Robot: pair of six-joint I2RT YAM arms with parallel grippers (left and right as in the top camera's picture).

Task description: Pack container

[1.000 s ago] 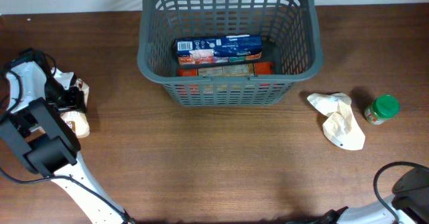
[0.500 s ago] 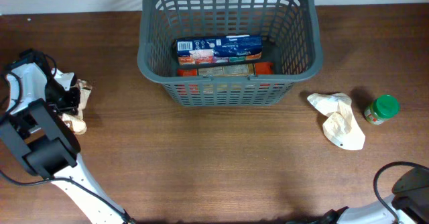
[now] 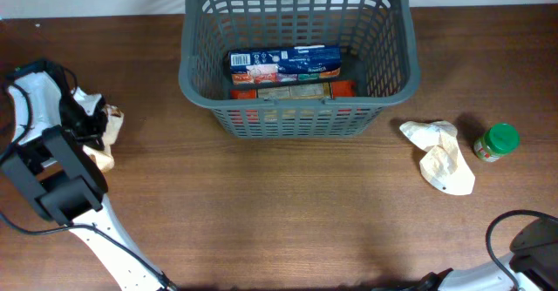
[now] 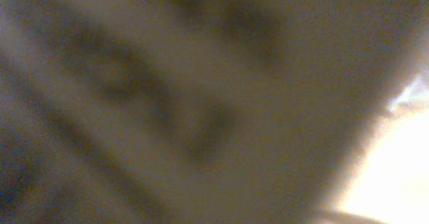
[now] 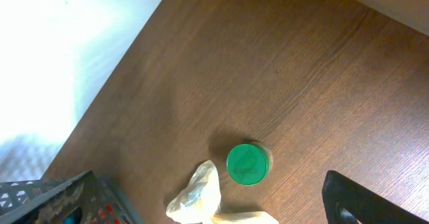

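The container (image 3: 296, 108), a large dark grey lattice basket, stands at the back centre. It holds a blue box (image 3: 283, 62) and red packets (image 3: 292, 89). At the far left, my left gripper (image 3: 94, 125) is shut on a pale crumpled bag (image 3: 112, 127) lying on the table. The left wrist view is a brown blur with something pressed against the lens. Of my right gripper, two dark fingertips show, at the view's lower left and lower right, with nothing near them. The container's corner (image 5: 74, 197) shows at the lower left of that view.
Another pale crumpled bag (image 3: 442, 156) lies right of the container, with a green-lidded jar (image 3: 498, 142) beside it. Both also show in the right wrist view, the jar (image 5: 248, 163) upright and the bag (image 5: 198, 198) just left of it. The wooden tabletop's back edge runs behind the container.
My left gripper has closed on the pale bag, which has bunched up and shifted slightly right and towards the back. The right side has not moved.
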